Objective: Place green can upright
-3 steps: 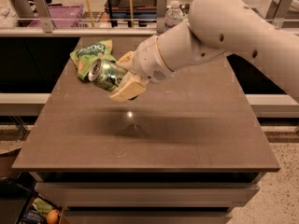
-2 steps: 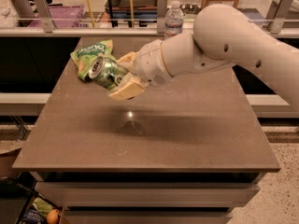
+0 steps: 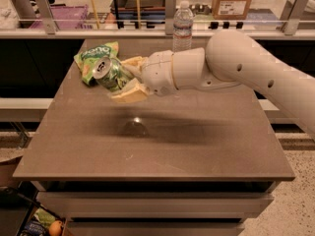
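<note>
The green can (image 3: 109, 73) is held in the air above the left middle of the table (image 3: 197, 146), tilted on its side with its silver top facing the left and toward the camera. My gripper (image 3: 127, 77) is shut on the can, one cream finger above it and one below. The white arm reaches in from the right. The can's shadow falls on the table below it.
A green snack bag (image 3: 93, 58) with orange and white print lies at the table's back left, just behind the can. A clear water bottle (image 3: 182, 26) stands at the back edge. A railing and shelves lie beyond the table.
The arm has swung a little, and the can's top now faces more toward the camera. The can stays in the gripper above the table.
</note>
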Available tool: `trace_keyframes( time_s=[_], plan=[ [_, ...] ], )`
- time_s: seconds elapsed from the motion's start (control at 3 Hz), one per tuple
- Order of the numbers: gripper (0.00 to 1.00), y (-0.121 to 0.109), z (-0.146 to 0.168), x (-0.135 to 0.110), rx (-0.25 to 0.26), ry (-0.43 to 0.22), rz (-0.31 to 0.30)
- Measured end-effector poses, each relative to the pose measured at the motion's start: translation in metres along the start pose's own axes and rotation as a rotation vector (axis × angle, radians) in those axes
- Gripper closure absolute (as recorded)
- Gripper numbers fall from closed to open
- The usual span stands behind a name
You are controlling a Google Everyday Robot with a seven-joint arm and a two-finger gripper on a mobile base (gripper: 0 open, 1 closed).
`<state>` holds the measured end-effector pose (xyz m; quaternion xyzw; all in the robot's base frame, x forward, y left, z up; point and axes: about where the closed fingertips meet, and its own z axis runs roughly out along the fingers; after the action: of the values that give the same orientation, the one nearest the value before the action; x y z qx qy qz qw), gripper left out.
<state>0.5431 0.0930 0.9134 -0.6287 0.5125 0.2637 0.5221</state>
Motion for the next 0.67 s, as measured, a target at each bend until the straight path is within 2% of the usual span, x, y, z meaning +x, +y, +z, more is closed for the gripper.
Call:
trace_keyframes(
  time_s=[0.33, 0.67],
  plan=[
    [1.00, 0.0018, 0.0050, 0.0032, 0.023, -0.054, 0.014],
    [1.00, 0.0075, 0.0087, 0.0079, 0.035, -0.076, 0.051]
  ],
)
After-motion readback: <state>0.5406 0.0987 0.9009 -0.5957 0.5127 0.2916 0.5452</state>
